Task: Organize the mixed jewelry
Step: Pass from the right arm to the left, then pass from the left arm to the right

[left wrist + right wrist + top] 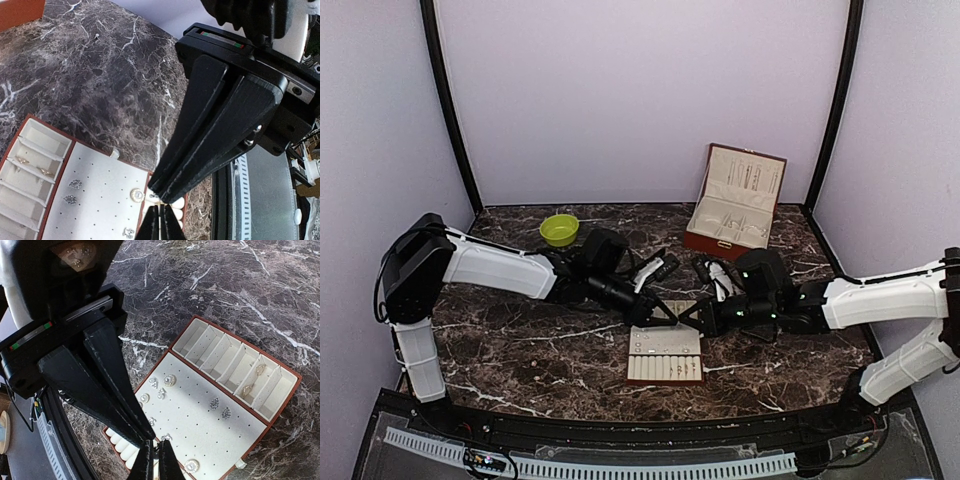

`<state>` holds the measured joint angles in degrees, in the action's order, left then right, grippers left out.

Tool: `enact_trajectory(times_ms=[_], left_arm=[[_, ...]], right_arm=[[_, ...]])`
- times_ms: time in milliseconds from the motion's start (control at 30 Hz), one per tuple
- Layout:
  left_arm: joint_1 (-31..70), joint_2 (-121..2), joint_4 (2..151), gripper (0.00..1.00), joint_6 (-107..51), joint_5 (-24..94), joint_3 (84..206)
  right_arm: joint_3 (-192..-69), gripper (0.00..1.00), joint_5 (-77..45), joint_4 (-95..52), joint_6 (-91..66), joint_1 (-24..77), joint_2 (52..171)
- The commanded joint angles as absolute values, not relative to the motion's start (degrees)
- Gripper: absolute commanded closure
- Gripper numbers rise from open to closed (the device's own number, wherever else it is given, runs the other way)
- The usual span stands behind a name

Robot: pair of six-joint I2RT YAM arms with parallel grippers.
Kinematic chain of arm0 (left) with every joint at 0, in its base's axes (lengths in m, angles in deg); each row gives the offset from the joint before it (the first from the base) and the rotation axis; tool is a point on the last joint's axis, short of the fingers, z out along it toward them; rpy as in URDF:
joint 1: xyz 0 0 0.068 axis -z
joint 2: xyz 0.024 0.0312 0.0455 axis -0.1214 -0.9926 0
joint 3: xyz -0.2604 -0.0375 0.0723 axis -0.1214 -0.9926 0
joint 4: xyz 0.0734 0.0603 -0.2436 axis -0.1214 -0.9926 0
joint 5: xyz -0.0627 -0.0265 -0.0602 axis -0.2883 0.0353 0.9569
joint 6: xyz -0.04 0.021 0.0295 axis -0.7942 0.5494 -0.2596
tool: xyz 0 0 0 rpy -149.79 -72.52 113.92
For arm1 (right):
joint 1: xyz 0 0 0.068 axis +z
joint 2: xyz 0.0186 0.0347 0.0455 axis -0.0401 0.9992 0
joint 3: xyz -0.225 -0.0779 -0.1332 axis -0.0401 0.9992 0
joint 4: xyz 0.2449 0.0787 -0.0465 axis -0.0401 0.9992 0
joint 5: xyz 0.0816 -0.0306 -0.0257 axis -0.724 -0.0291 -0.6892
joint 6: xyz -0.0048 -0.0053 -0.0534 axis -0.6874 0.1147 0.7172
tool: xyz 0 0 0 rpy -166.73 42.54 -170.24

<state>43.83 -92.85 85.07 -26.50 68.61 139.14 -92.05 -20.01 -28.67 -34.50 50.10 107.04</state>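
A dark, white-veined marble bench [520, 350] is closed in by pale lilac walls [640, 90], with black poles [448, 110] in the back corners. A lime-green bowl [559, 230] sits at the back left, and a brown box [732, 222] with a cream lining stands open at the back right, its lid upright. A beige tray [670, 352] with a brown edge lies near the middle, its slotted end toward the front.

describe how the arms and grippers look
The left arm and right arm have white shells and black joints; a black cable loops by the left shoulder. The left gripper and right gripper are black, with two long tapering fingers and a red-and-green strip on the body.
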Motion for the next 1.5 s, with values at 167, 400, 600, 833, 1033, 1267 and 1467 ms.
enact_trajectory(times_ms=[167,400,600,833,1033,1267,1467], left_arm=[[44.09,-92.87,87.95,1.0,-28.25,71.41,139.59],[43.7,-89.35,92.21,1.0,-30.47,67.42,136.41],[41.03,-84.75,97.01,1.0,-32.89,68.05,134.12],[39.08,-78.72,110.71,1.0,-37.15,77.78,128.68],[38.99,-77.72,116.15,1.0,-38.42,81.75,126.67],[38.99,-77.04,118.97,1.0,-39.44,83.09,125.06],[38.99,-76.82,118.62,1.0,-39.37,82.83,125.09]], right_arm=[[-93.0,0.97,-19.62,-31.42,-34.27,50.7,106.42],[-89.99,0.61,-17.22,-34.96,-37.46,50.23,100.73],[-86.16,0.49,-20.36,-48.12,-44.39,48.72,98.64],[-84.88,0.49,-26.19,-64.63,-52.67,48.14,100.6],[-87.12,0.6,-30.5,-64.59,-53.83,48.15,100.4],[-88.26,0.68,-30.67,-62.01,-52.83,48.15,99.95],[-90.28,0.75,-33.51,-59.93,-51.48,48.23,101.31]])
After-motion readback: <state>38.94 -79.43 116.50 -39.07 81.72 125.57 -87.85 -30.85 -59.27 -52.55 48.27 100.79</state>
